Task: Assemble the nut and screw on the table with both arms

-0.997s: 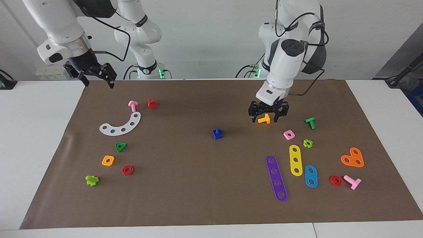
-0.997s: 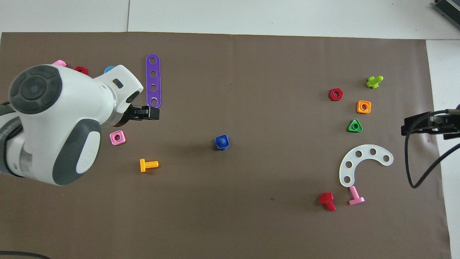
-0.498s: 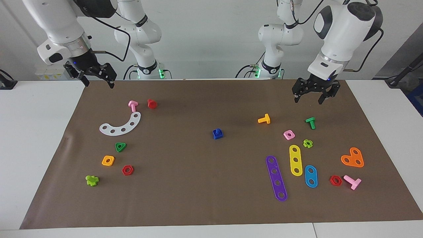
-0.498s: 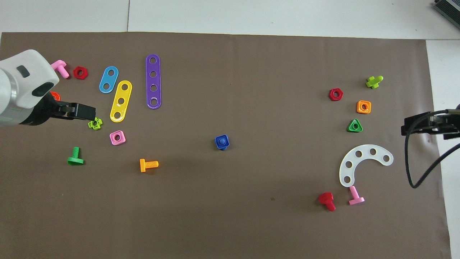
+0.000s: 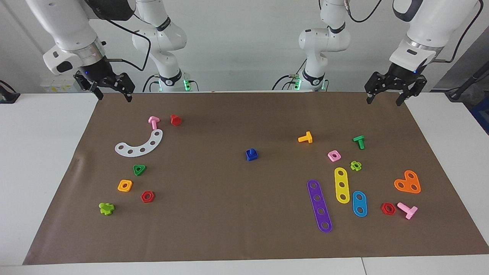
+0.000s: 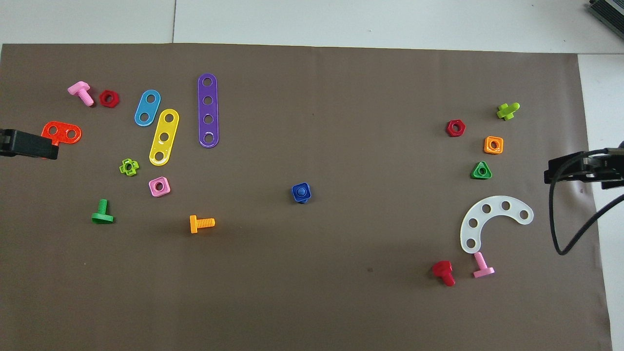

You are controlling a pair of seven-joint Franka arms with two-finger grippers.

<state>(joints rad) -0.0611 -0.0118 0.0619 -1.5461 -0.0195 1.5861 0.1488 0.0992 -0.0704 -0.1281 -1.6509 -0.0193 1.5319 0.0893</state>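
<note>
Blue nut (image 5: pixel 251 156) with blue screw (image 5: pixel 251 152) standing upright in its hole | mid brown paper sheet (image 5: pixel 229 229) on tabletop (image 5: pixel 38 152), apart from orange bolt (image 5: pixel 305 138) | left end effector (image 5: pixel 395 88) released, raised over sheet corner | right end effector (image 5: pixel 110 88) released, waiting over other corner | assembly between both, roughly equidistant | judged: joined already

White jointed arms (image 5: pixel 68 26), silver wrist bands, black pincers, black cables; blue wrist lights, probably LEDs.
</note>
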